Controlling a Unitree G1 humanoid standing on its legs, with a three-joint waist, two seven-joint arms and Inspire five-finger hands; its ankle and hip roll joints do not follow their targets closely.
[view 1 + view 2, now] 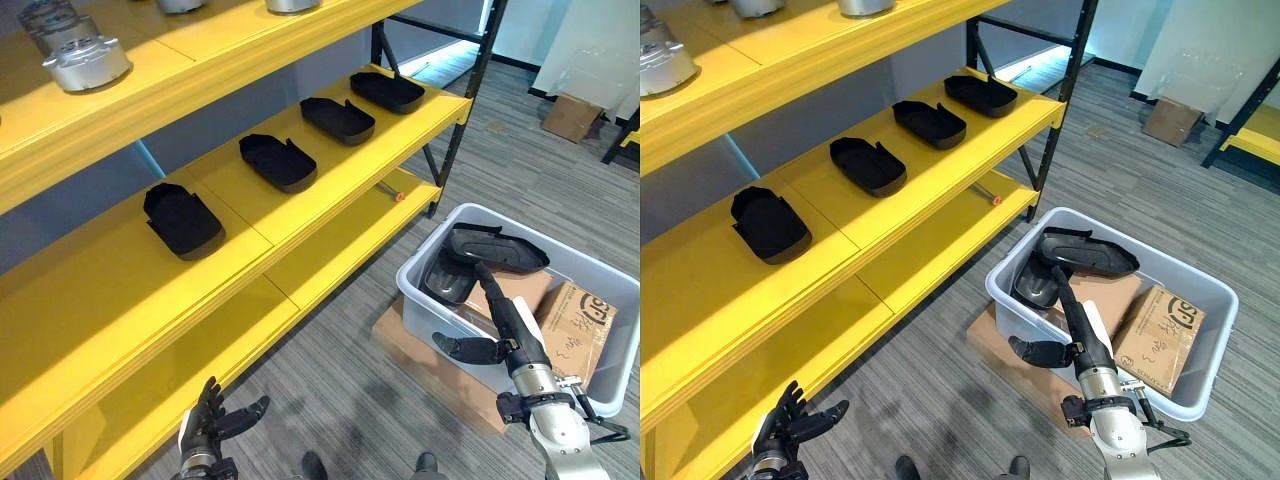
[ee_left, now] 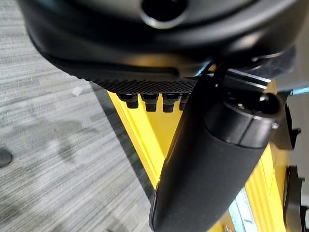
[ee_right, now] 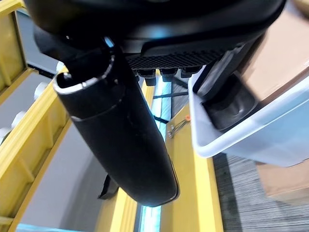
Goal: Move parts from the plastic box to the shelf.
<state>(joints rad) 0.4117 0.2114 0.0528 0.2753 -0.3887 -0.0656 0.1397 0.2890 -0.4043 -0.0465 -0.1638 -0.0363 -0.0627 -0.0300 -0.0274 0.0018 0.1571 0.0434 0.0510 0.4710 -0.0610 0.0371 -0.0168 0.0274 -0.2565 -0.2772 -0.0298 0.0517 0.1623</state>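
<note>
1. Reaching my right hand (image 1: pixel 500 325), fingers straight and empty, over the plastic box's (image 1: pixel 420 292) near rim toward the black parts (image 1: pixel 495 247) at its far corner.
2. I should close around one part's edge before lifting it to the shelf (image 1: pixel 330 190).
3. My left hand (image 1: pixel 212 418) hangs relaxed and empty.

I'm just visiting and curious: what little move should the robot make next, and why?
Probably lower the right hand onto the black parts in the plastic box and grasp one. Its fingers are straight above them, holding nothing, and four parts already sit on the shelf.
</note>
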